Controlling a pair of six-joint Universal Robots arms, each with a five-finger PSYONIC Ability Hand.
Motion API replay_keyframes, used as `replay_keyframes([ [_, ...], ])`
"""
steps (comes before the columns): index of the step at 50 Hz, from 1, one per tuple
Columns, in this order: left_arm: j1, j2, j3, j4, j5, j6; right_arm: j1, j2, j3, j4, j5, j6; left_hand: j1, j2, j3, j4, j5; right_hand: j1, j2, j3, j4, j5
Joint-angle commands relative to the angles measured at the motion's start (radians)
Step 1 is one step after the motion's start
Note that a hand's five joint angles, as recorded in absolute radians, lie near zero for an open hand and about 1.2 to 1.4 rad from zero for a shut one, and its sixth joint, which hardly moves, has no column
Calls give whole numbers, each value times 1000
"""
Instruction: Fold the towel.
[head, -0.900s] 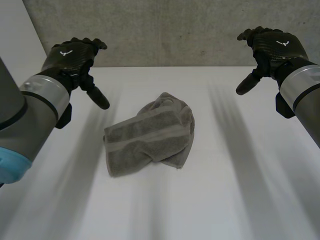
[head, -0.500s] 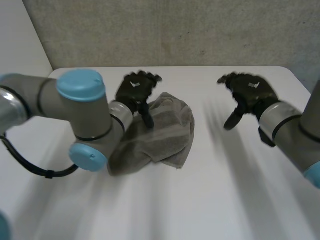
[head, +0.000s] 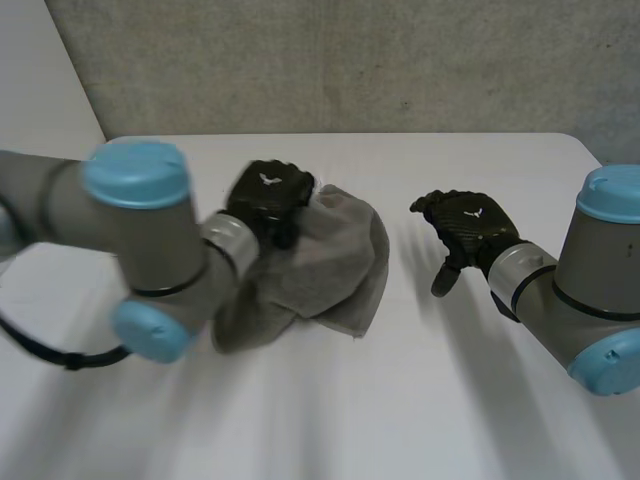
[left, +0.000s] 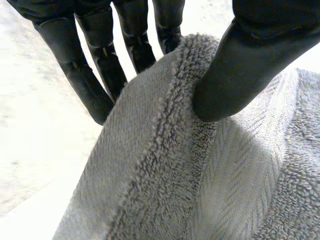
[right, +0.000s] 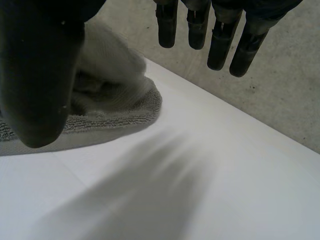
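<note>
A grey towel (head: 335, 265) lies crumpled in the middle of the white table (head: 400, 410). My left hand (head: 268, 195) is at the towel's far left edge. In the left wrist view its thumb (left: 240, 75) presses on the towel's (left: 200, 175) raised hem, and its fingers (left: 95, 85) stand just behind that hem, so the edge is pinched between them. My right hand (head: 465, 225) hovers open over bare table to the right of the towel, apart from it. In the right wrist view the towel (right: 115, 95) lies beyond the thumb (right: 35, 75), with the fingers (right: 220, 45) straight.
A grey wall (head: 350, 60) runs along the table's far edge. My left arm (head: 140, 250) stretches low across the table's left side, covering the towel's far left corner. Bare table lies in front of and to the right of the towel.
My left arm has swung in from the far left and its hand has closed on the towel's far edge. My right hand has dropped and come in towards the towel's right side.
</note>
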Motion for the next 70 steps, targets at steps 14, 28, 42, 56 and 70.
replay_keyframes([
  [14,502,771,-1018,292,113,19,155,195,-326,189,-1,-151,55,44,22,43,35,-53,-76,-67,-75,-58],
  [28,926,800,-1138,315,471,68,281,508,-714,389,16,-151,55,44,22,43,35,-53,-76,-67,-75,-58],
  [42,771,608,-959,337,457,49,305,545,-738,401,88,-151,-339,-350,-372,-352,-359,43,19,29,20,37],
  [56,682,302,-684,341,235,37,281,321,-498,318,96,-161,-529,-540,-562,-541,-549,57,34,43,35,52],
  [70,663,160,-493,306,23,43,281,247,-272,199,82,-164,-957,-967,-989,-969,-976,186,163,172,164,181],
])
